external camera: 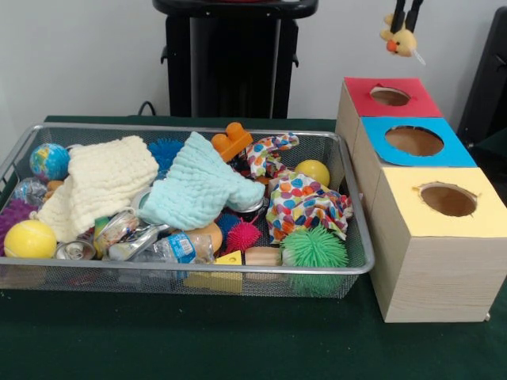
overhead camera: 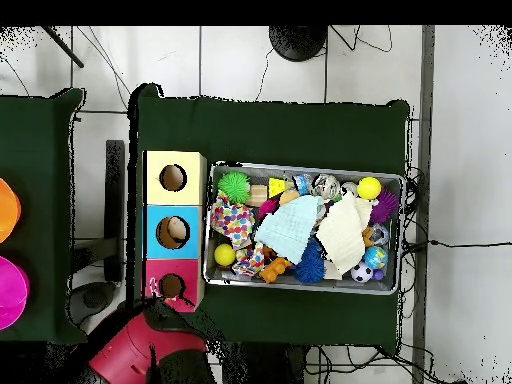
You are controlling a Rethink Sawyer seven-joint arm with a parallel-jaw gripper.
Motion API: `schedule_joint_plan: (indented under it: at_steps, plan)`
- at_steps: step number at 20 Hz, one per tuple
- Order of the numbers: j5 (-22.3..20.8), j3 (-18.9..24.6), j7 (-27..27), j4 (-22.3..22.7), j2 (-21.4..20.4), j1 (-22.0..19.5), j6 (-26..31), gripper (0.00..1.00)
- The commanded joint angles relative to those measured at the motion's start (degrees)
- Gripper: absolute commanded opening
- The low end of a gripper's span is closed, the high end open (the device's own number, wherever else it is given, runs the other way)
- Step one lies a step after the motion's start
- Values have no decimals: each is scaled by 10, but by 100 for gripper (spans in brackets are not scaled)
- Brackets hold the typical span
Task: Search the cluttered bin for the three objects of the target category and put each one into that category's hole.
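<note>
Tool grips yellow plush toy above red box.

Two slim black fingers on the gripper, straight and narrow. Red rounded arm shell with black joint parts. Black pedestal, tall, with flat top plate.

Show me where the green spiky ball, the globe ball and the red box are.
green spiky ball [external camera: 314, 248], front view, centre of its spikes
globe ball [external camera: 49, 161], front view, its middle
red box [external camera: 412, 104], front view, bare top
</note>
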Motion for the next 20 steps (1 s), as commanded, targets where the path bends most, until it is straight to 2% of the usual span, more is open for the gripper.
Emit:
schedule_joint_plan:
  at_steps: [1,20]
  plan:
    - [-77,-12,-39,-31,74,2,-8,0]
    - [-62,34,-84,-5,75,-41,-18,0]
